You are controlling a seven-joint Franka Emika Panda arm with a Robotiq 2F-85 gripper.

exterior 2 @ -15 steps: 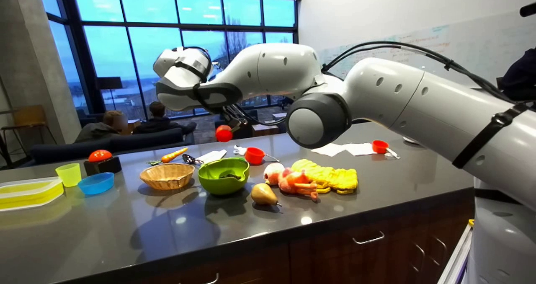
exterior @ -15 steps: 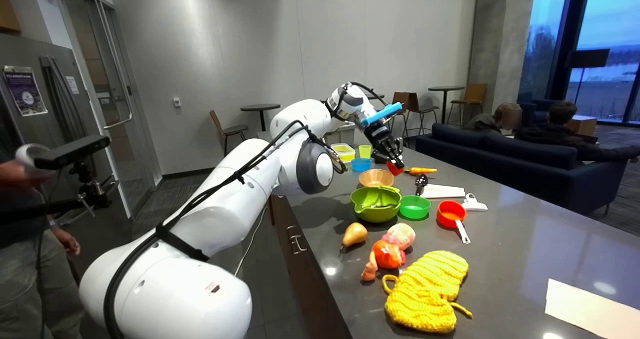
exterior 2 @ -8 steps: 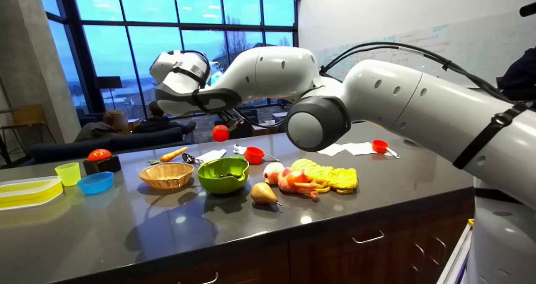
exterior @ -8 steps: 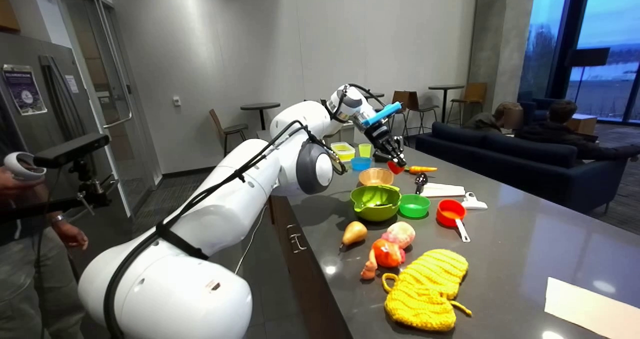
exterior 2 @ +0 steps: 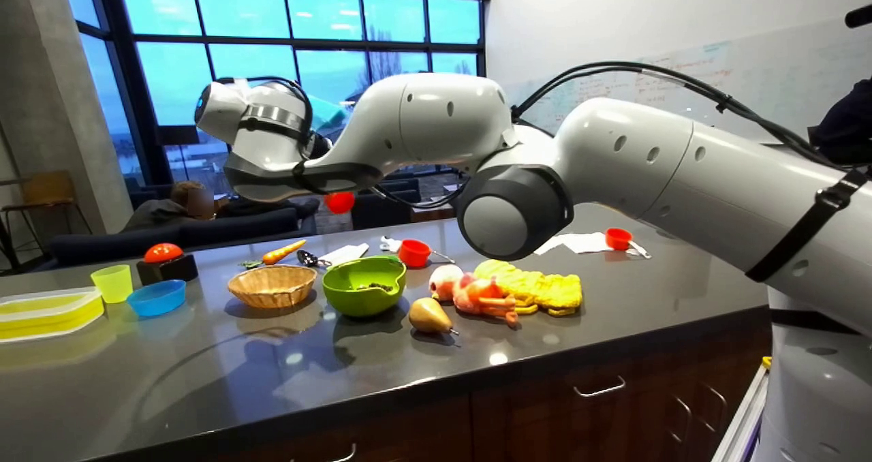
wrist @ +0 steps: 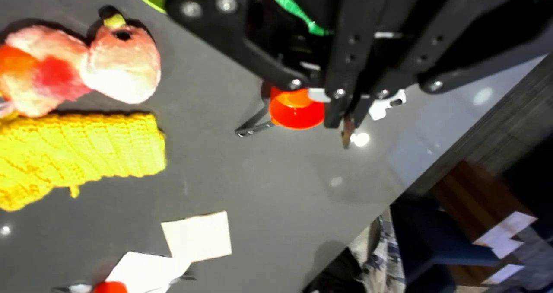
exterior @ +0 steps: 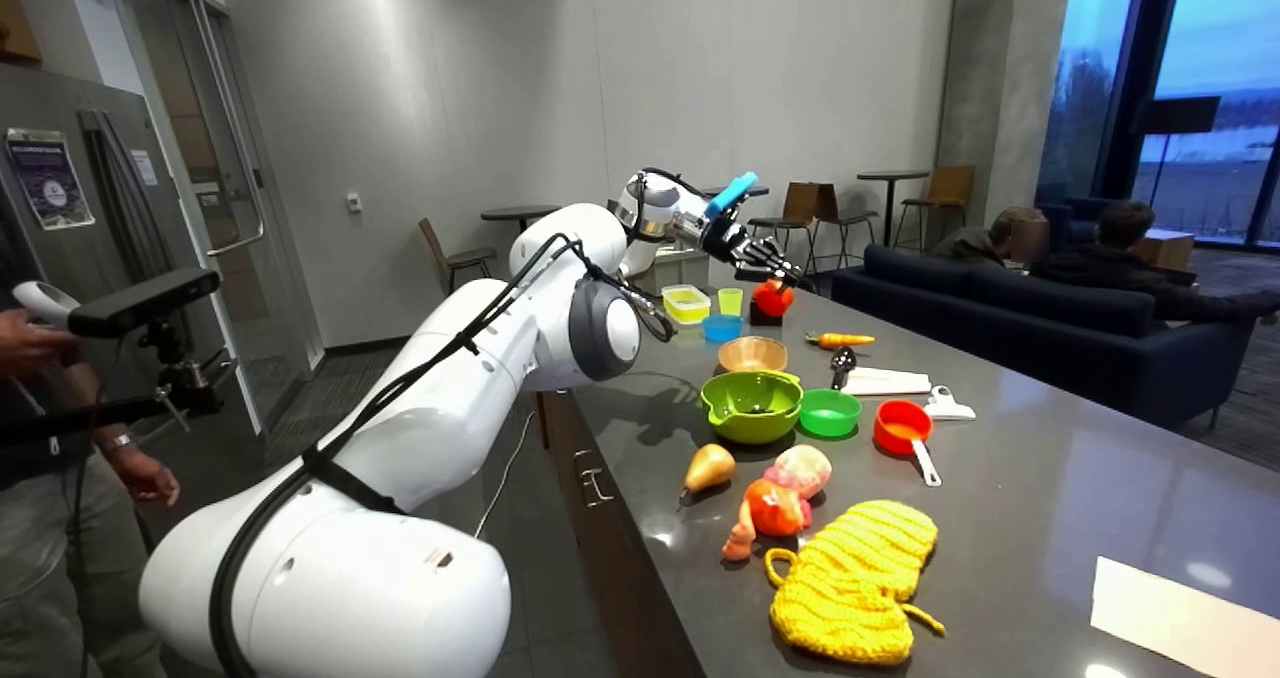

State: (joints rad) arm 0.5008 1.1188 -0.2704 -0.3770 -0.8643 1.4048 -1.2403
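Observation:
My gripper [exterior: 800,280] is raised above the far part of the counter and tilted, pointing sideways and down. In the wrist view its fingertips [wrist: 332,121] stand close together, with a thin brownish sliver [wrist: 346,135] between them. A red round object [exterior 2: 339,202] hangs in the air under the wrist in an exterior view and has travelled with the gripper. The wrist view does not show its red body. In an exterior view a red shape [exterior: 773,298] just below the gripper overlaps a black block; I cannot tell held object from the orange-red dome [exterior 2: 163,252] there.
On the counter are a wicker basket [exterior 2: 272,287], a green bowl [exterior 2: 364,295], a carrot [exterior: 842,340], a red measuring cup [exterior: 902,426], a pear [exterior: 709,468], a pink plush toy [exterior: 785,493], a yellow knitted mitt [exterior: 860,578] and a blue bowl [exterior 2: 157,298].
The arm has reached farther out and the gripper has risen and swung to a flatter tilt. The red round object has risen with it. The things on the counter have not moved.

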